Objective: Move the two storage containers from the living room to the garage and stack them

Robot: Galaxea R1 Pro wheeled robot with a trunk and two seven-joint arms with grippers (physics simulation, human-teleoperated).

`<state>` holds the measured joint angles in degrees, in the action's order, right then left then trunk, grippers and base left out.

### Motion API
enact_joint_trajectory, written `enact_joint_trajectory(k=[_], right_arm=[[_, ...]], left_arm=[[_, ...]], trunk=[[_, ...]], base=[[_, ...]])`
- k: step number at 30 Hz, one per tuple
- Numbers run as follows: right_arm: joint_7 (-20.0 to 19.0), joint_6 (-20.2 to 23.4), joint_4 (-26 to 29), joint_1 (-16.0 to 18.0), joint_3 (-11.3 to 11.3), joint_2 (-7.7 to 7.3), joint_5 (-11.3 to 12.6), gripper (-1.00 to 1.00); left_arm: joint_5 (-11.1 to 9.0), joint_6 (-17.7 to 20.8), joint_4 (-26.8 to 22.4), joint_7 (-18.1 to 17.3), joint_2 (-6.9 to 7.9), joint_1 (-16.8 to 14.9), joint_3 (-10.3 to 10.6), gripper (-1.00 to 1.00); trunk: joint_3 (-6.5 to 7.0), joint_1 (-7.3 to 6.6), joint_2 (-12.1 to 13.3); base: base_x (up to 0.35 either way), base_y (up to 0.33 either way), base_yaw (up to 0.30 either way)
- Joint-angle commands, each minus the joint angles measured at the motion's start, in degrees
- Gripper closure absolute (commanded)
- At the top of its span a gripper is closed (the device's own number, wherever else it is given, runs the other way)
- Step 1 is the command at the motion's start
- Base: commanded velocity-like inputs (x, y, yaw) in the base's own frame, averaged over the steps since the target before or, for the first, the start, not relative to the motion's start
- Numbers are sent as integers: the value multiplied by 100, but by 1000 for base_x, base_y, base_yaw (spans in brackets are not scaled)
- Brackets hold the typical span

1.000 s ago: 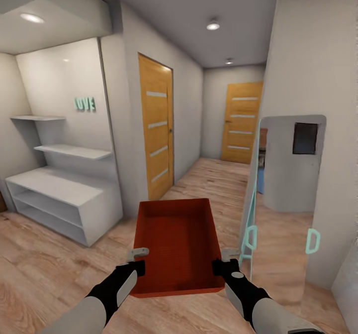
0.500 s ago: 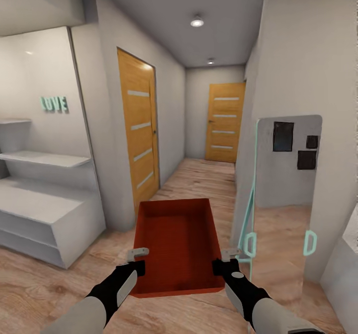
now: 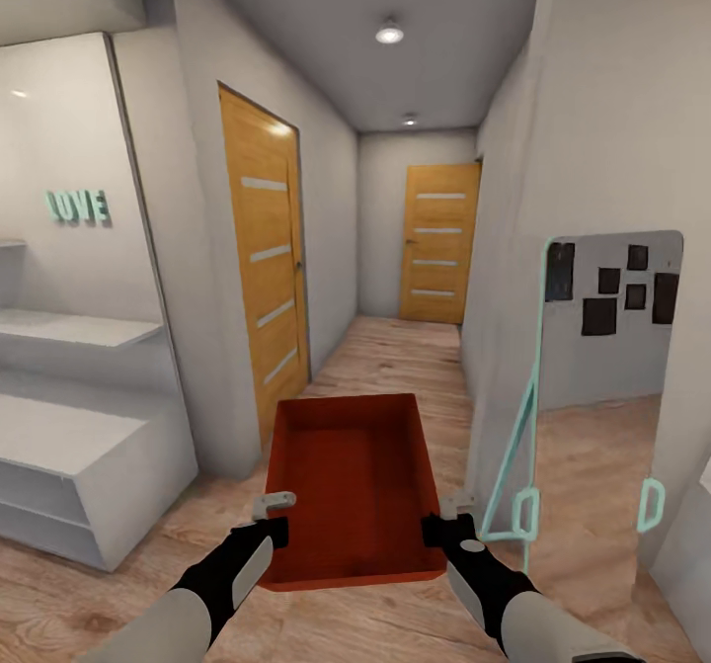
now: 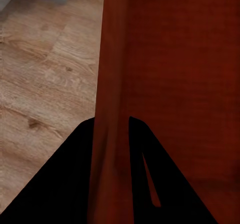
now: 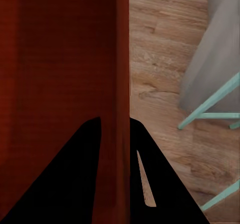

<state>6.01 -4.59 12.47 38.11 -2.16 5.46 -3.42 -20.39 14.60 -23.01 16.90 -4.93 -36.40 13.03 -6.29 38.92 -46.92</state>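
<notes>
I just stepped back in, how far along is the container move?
Done: nothing placed yet. In hand: one storage container is carried between the left gripper and right gripper, over wood plank floor in a hallway. Left: reaching the garage, setting it down, stacking the other.

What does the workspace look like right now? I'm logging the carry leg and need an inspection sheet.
Surface: light wood plank floor, hallway ahead.
Job's things: one storage container, orange-red, nothing inside, held level in front of the robot above the floor.
Clutter: nothing seen in the path ahead.
Grippers: left gripper jaws clamp the container's left wall; right gripper jaws clamp its right wall, as both wrist views show.
Cables: nothing seen.
Surroundings: wooden door on the left wall, closed; second door at the hallway's end; white shelving with LOVE letters at left; teal-framed mirror leaning on the right, close to the right arm.
</notes>
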Motion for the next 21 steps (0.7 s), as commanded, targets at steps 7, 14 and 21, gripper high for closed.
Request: enact_joint_trajectory(k=[7,14,21], right_arm=[[111,-24,-16,4,119,-41,-27,100],[111,-18,-16,4,119,-36,-30,100],[118,-16,-22,4,119,-25,-35,100]], left_arm=[[169,-18,-28,85,326,-7,-371,100],[167,-18,-28,85,326,-7,-371,100],[168,-18,-28,85,326,-7,-371,100]], trunk=[[-9,4,-7],[-9,4,-7],[-9,4,-7]], base=[[298,223,0],[298,223,0],[298,223,-21]])
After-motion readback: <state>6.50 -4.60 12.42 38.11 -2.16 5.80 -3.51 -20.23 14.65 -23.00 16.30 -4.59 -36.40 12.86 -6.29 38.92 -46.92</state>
